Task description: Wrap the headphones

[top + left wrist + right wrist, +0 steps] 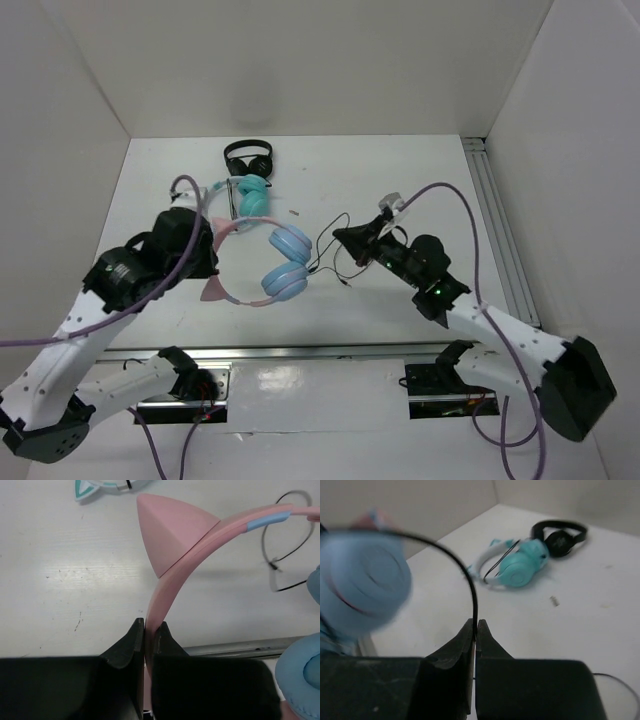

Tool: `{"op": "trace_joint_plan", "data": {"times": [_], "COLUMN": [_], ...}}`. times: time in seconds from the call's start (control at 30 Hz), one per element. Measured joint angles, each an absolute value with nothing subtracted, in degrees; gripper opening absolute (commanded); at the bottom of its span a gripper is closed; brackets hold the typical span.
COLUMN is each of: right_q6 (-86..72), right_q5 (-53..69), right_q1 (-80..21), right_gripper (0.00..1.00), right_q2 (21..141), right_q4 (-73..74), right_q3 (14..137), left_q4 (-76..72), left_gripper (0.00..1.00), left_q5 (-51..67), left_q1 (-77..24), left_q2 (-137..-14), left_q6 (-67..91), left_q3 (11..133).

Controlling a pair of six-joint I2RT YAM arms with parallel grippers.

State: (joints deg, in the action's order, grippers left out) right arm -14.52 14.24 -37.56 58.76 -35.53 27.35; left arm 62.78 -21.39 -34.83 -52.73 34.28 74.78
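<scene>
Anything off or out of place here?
Nothing damaged or spilled. Only stray: a small pale scrap lies loose on the table, right of the teal headphones in the top view. The left gripper is shut on the headband of the pink headphones; the right gripper pinches their black cable, loosely looped.

Three pairs of headphones are showing at the table (400,170): one pink-banded pair (286,279) with two blue cups and two cat ears, one teal pair (255,195) and one black pair (249,155). One thin cable (471,587) is looping beside them, and one small scrap (293,212) is lying nearby. Two end effectors are reaching in, the left end effector (145,630) and the right end effector (475,627).
</scene>
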Motion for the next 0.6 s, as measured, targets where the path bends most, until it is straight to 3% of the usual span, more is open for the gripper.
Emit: {"op": "trace_joint_plan", "data": {"times": [0.2, 0.37, 0.6], "right_q6": [-5.9, 0.3, 3.0], "right_q5": [5.6, 9.9, 13.1], "right_q1": [-38.3, -39.3, -41.1], "right_gripper": [0.00, 0.00, 0.00], "right_q2": [47.1, 49.4, 53.2], "right_q4": [-18.0, -3.6, 6.7], "right_q3": [38.5, 46.1, 46.5], "left_q4": [57.8, 49.8, 43.8], "left_gripper": [0.00, 0.00, 0.00], "left_q5": [-21.6, -19.6, -19.3], "left_q1": [-40.1, -53.3, -67.0], "left_q2": [-60.1, -64.5, -64.1], "left_q6": [30.0, 26.6, 22.5], "left_q3": [63.1, 62.2, 62.2]}}
